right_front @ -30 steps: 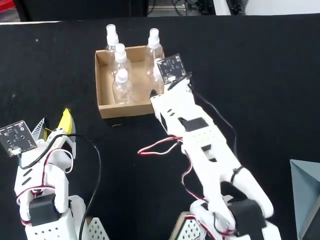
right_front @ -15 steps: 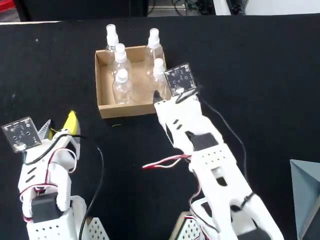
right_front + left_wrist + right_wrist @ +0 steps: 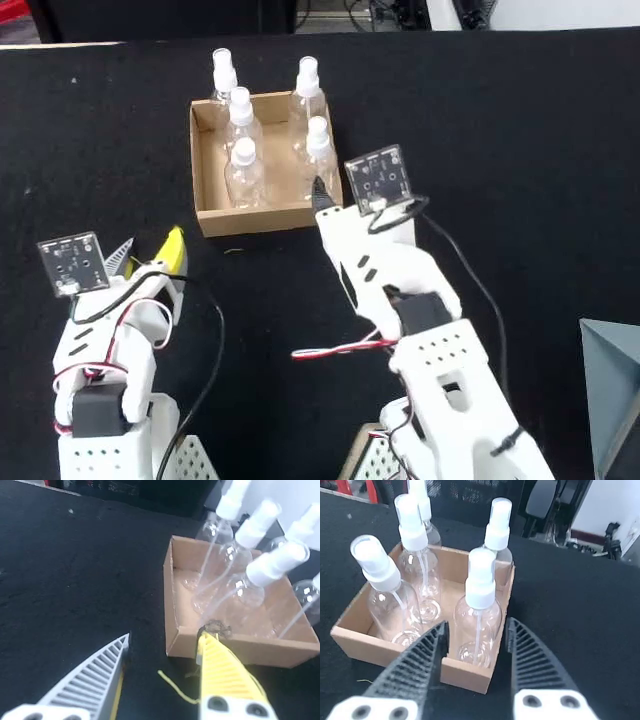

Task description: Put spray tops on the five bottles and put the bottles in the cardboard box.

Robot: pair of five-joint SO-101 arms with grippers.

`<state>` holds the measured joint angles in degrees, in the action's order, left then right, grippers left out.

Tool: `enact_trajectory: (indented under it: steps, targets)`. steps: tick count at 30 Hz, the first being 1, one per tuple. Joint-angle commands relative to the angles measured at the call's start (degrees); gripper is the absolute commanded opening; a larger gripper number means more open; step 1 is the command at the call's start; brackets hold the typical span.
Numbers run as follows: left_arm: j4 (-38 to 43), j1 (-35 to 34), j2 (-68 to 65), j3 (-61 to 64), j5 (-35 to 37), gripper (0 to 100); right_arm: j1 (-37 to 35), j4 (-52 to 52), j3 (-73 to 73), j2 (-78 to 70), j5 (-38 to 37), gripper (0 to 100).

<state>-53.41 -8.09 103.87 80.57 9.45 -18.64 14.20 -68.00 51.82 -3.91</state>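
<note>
On the black worktop [image 3: 520,150], the five bottles [image 3: 245,170], tops on, stood in the far cardboard box [image 3: 250,218], seemingly all inside. The right pincer [image 3: 477,630] gaped empty just beside its near wall, and the left pincer [image 3: 165,640] gaped empty nearer and further left. The task looked finished; both arms needed only to back away.

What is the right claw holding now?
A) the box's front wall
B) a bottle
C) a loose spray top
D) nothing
D: the right claw is open with nothing between its fingers, just short of the cardboard box; the nearest bottle stands inside the box, ungripped.
</note>
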Motion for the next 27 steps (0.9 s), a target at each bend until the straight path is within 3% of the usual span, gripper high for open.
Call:
enact_trajectory:
  steps: [1,11,27]
  targets:
    - [0.4,3.2,0.6,-0.5,-0.3,21,0.9,-0.2,-0.5,5.7,0.4,11.5]
    - [-0.1,5.6,0.6,-0.4,-0.3,21,0.9,-0.3,-4.4,14.7,0.5,1.8]
    - [-0.1,5.7,0.6,1.1,-2.6,21,1.0,-0.3,-11.0,28.9,0.2,1.2]
